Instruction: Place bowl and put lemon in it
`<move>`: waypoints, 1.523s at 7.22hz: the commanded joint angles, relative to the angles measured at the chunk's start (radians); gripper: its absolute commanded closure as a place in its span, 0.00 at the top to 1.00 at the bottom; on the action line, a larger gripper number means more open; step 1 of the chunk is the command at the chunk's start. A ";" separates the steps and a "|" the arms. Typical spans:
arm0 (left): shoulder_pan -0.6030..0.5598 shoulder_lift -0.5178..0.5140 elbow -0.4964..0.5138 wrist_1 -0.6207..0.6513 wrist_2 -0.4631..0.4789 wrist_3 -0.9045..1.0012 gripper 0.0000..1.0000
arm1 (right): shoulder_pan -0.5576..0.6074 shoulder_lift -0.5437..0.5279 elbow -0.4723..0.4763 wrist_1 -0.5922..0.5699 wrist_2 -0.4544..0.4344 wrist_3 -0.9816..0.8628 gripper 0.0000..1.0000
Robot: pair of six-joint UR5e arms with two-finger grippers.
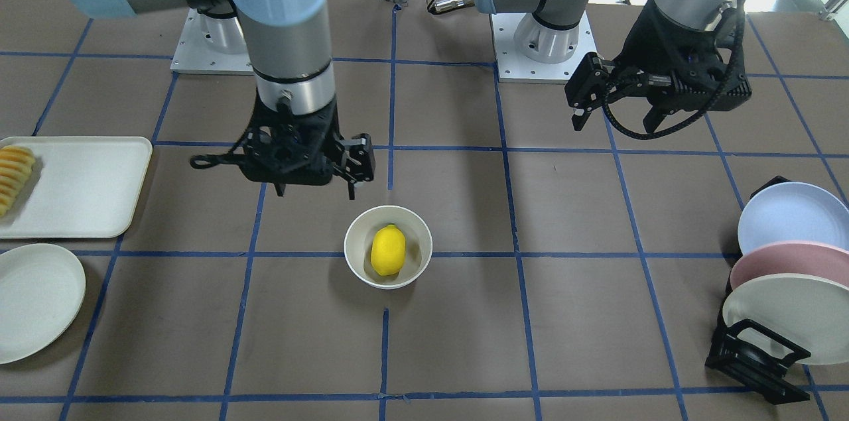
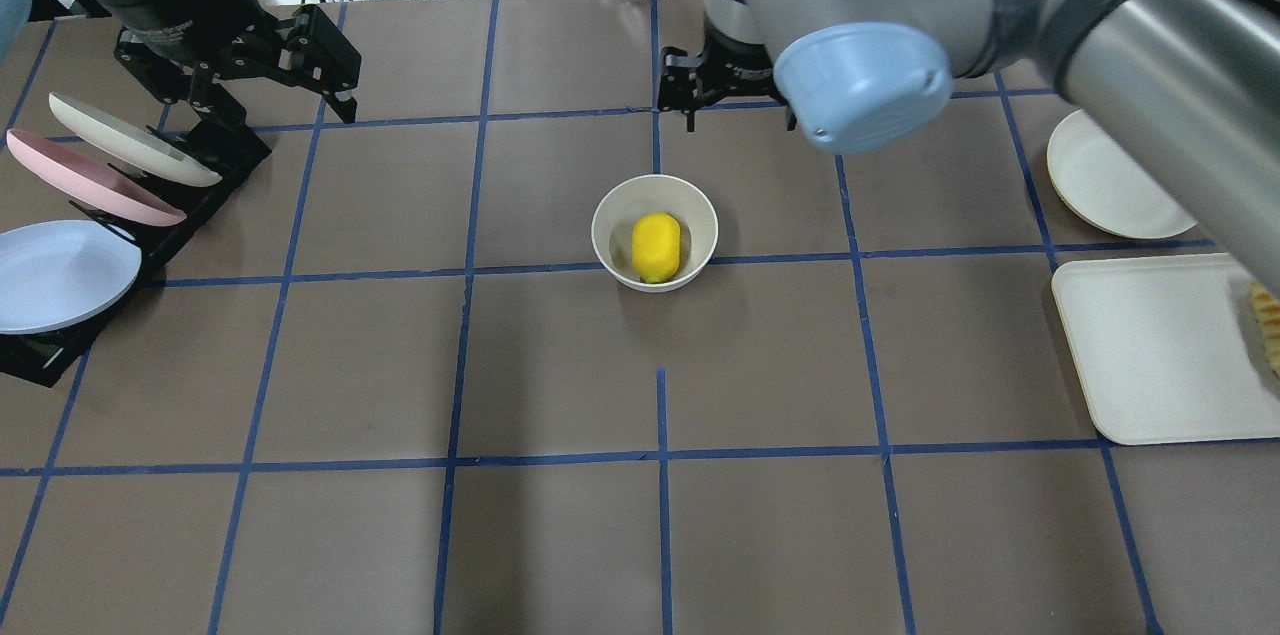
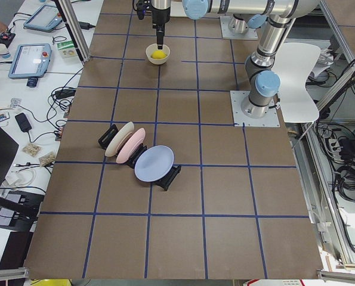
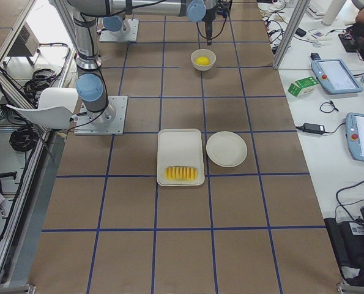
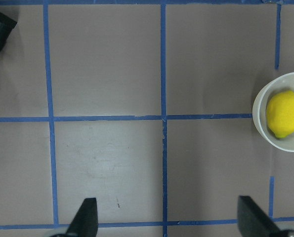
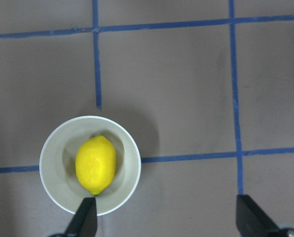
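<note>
**Front-facing view.** The bowl (image 1: pixel 416 240) is recorded upright at frame centre on the table (image 1: pixel 564 209), over a blue tape line (image 1: pixel 517 209). The lemon (image 1: pixel 388 249) lies inside it. The right hand (image 1: pixel 316 193) is held above the table, just up and left of the bowl in the frame. It is pointed straight down, with its fingers spread and nothing between them. The left hand (image 1: pixel 614 124) is held at upper right, likewise pointed down, released and empty. A tray (image 1: pixel 86 189) with sliced food (image 1: pixel 14 177) and a plate (image 1: pixel 36 301) are noted at the left edge. A rack (image 1: pixel 756 361) of tilted dishes (image 1: pixel 792 215) is noted at the right edge.

**Overhead view.** The bowl with the lemon is seen at centre. The left hand is at upper left beside the rack, jaws apart. The right hand is largely hidden behind its arm's blue-capped joint.

**Exterior left view.** The near arm's hand hangs vertically by the bowl at the top of the frame.

**Exterior right view.** A green-and-white carton (image 4: pixel 302 87) is noted on the bench at right, its print too small to be read.

**Left wrist view.** Both fingertips are seen wide apart at the bottom edge over bare table. The bowl is cut by the right edge, with the lemon inside.

**Right wrist view.** The bowl is at lower left with the lemon lying in it. The fingertips are wide apart at the bottom edge, and one overlaps the bowl's lower rim in the frame.
</note>
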State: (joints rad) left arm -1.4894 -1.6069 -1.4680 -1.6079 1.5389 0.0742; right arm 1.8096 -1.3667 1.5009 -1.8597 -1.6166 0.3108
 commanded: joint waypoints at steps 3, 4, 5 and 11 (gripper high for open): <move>-0.098 -0.048 0.040 -0.046 0.024 -0.011 1.00 | -0.104 -0.155 -0.015 0.256 0.000 0.010 1.00; -0.077 -0.044 0.040 -0.044 0.018 -0.010 1.00 | -0.107 -0.149 -0.011 0.260 0.010 0.014 1.00; -0.069 -0.036 0.037 -0.044 -0.015 -0.011 1.00 | -0.134 -0.146 -0.014 0.249 0.033 0.002 1.00; -0.069 -0.025 0.023 -0.035 -0.003 -0.005 1.00 | -0.262 -0.158 -0.015 0.260 0.049 -0.217 1.00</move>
State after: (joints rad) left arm -1.5596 -1.6339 -1.4444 -1.6431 1.5346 0.0701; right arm 1.5474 -1.5250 1.4848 -1.6002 -1.5537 0.0975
